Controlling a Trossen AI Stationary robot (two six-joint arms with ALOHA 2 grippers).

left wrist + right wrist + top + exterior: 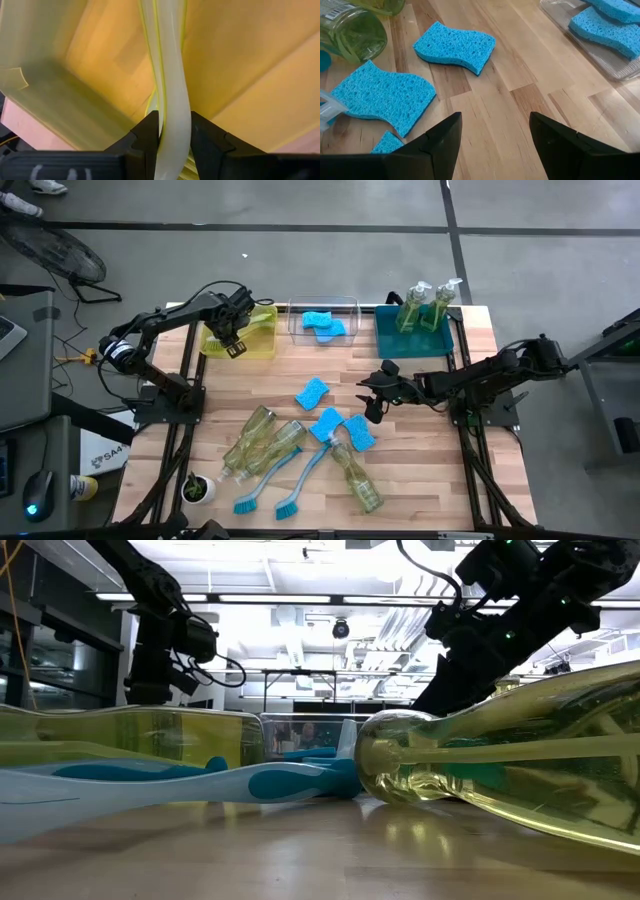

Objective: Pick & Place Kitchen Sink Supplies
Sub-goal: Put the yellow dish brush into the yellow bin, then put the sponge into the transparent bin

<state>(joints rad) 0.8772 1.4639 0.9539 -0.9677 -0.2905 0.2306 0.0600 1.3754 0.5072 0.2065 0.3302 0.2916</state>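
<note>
Your left pincer (174,145) hangs over the yellow bin (258,345) at the far left of the table (420,480), its two dark fingers (145,137) pinched on the pale yellow-green handle of a dish brush (167,85), which runs from between them toward the bin's floor just beyond. Your right pincer (495,135) hovers low over bare wood near the middle of the table with its fingers spread and nothing between them. Just ahead of it lies a blue wavy sponge (455,47), and beside that, closer to one finger, a second sponge (380,95); the corner of a third sponge (387,142) shows right by that same finger. Past these, a clear soap bottle (352,32) lies on its side. Off to the other side of the right pincer, the clear bin (590,47) holds two more sponges (605,30). From above you can see two blue dish brushes (285,480) and fallen bottles (262,442) on the near side of the right pincer, and two upright bottles (430,308) in the teal bin (385,345) on its far side.
</note>
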